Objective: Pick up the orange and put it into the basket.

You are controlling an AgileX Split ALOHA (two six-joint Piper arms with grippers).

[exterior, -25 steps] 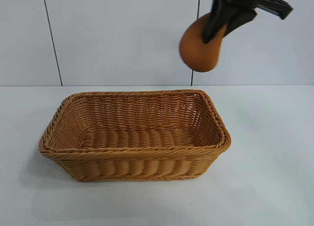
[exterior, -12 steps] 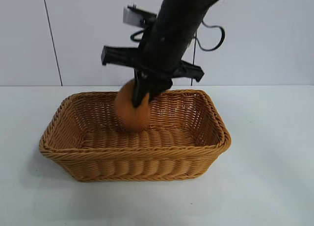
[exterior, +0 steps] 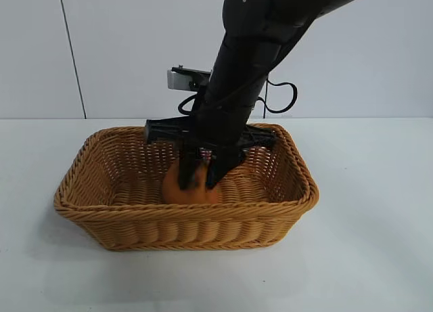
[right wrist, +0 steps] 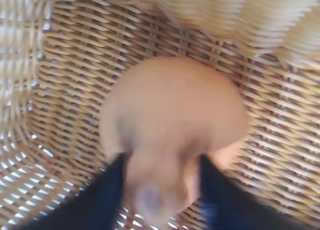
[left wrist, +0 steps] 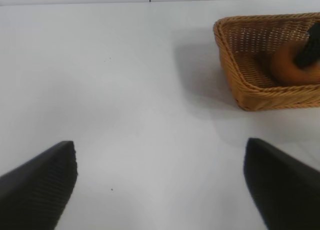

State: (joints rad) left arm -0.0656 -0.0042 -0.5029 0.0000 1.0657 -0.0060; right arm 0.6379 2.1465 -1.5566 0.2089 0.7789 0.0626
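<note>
Black fingers of the right claw [exterior: 197, 179] are releasing the one orange [exterior: 189, 187] low inside the single woven wicker basket [exterior: 101, 214]. The left claw [left wrist: 160, 182] is hanging spread over the bare white bench [exterior: 365, 258], well apart. Pale wall panels [exterior: 135, 48] are standing behind.

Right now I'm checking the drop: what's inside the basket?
The basket holds the orange, being released by the right gripper fingers. Its underside and the weave beneath are hidden. The left gripper hovers open over the table.
</note>
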